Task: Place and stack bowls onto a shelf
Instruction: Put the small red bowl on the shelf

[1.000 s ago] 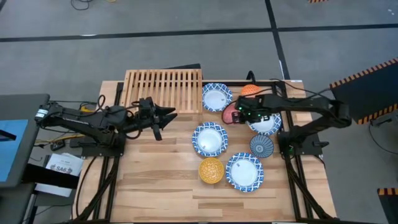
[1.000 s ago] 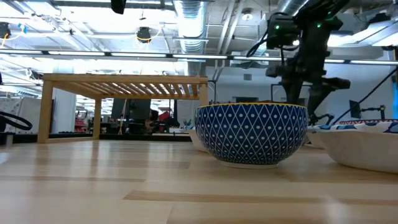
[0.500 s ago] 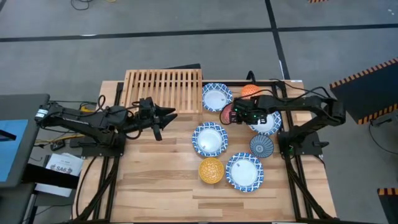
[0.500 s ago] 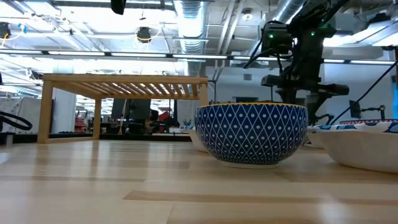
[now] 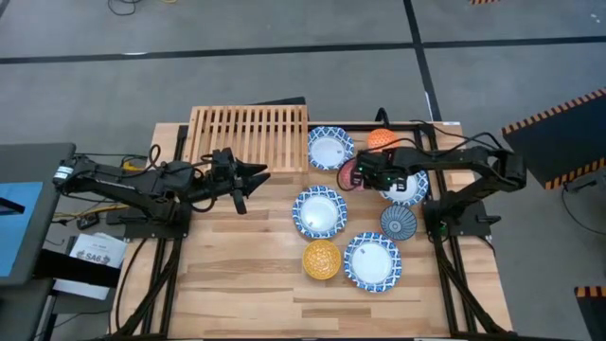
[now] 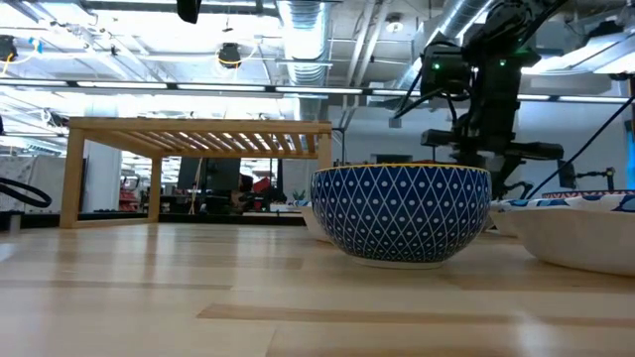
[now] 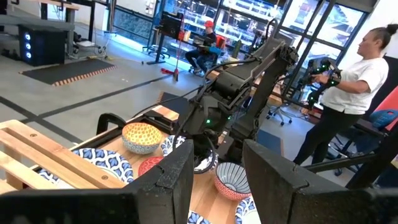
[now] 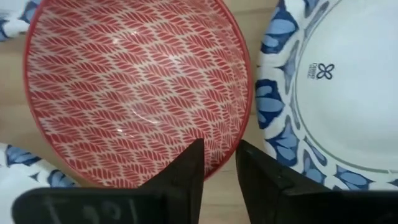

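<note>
Right gripper straddles the near rim of the red bowl, one finger inside and one outside, though I can't tell if it's clamped. From largest to smallest: the shelf carries no bowls, so I judge nothing is done. All eight sit on the table. My left gripper waits, fingers parted, empty, beside the shelf.
</note>
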{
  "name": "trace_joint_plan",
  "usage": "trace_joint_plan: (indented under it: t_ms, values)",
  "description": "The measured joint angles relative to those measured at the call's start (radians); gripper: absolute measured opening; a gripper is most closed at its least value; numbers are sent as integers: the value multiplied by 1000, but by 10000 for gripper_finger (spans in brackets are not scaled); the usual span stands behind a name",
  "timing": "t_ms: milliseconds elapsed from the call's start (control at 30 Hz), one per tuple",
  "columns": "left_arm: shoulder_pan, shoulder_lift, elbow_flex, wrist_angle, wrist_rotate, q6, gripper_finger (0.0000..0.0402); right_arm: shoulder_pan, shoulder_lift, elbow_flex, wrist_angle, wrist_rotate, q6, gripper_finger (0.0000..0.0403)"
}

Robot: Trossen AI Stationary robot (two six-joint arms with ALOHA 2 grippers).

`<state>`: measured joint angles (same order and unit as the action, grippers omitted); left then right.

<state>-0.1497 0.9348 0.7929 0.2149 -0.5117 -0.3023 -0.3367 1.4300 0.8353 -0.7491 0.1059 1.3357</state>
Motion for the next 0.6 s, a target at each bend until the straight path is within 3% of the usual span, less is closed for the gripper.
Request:
trace_joint_plan:
  t_ms: [333,600]
  values:
    - [0,0,0,0,0,-8,124,-12,25,0,41,22,2,123]
    - [0,0,0,0,0,-16,124,-23,84,0,58,-25,26,123]
